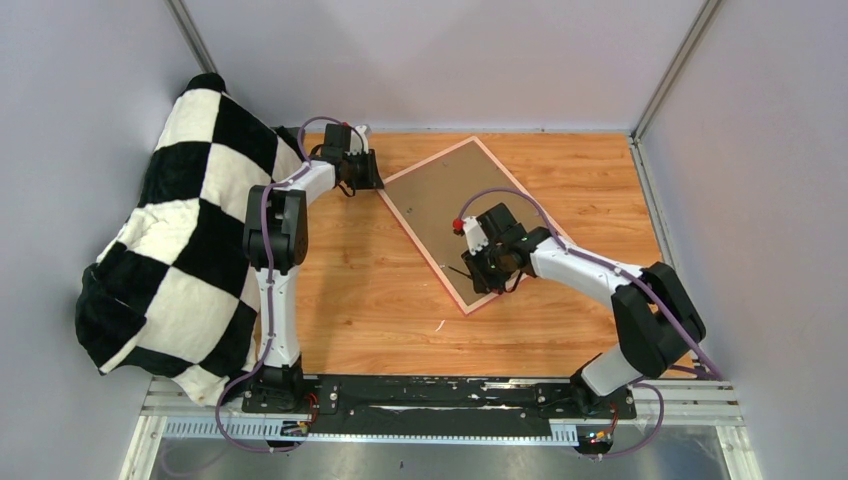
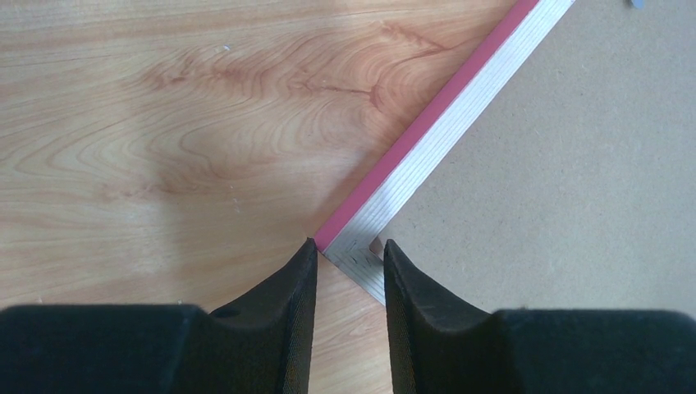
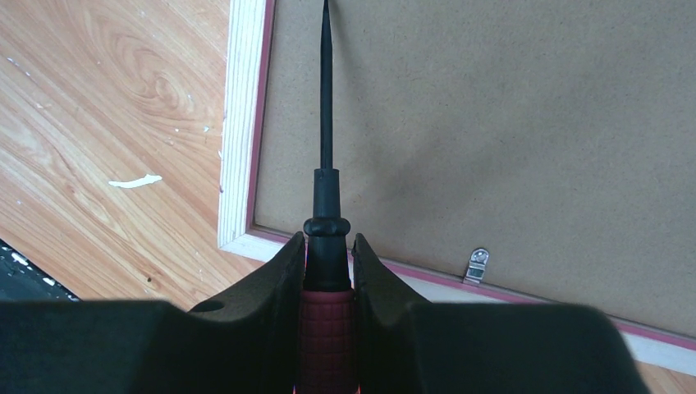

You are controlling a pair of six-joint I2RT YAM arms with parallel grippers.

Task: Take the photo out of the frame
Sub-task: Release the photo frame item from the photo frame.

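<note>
The frame (image 1: 423, 252) lies face down on the wooden table (image 1: 350, 300), its brown backing board (image 1: 440, 205) turned up (so the photo is hidden beneath). At the frame's far-left corner the left gripper (image 2: 349, 246) straddles the corner, one fingertip (image 2: 308, 254) against the pink edge; whether it truly pinches I cannot tell. Over the frame's near corner the right gripper (image 3: 328, 246) is clamped on a red-handled screwdriver (image 3: 326, 123), whose black shaft reaches across the board. A small metal tab (image 3: 476, 265) sits by the frame's near rail.

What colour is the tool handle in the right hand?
Dark red tool handle, black shaft; best in the right wrist view.
</note>
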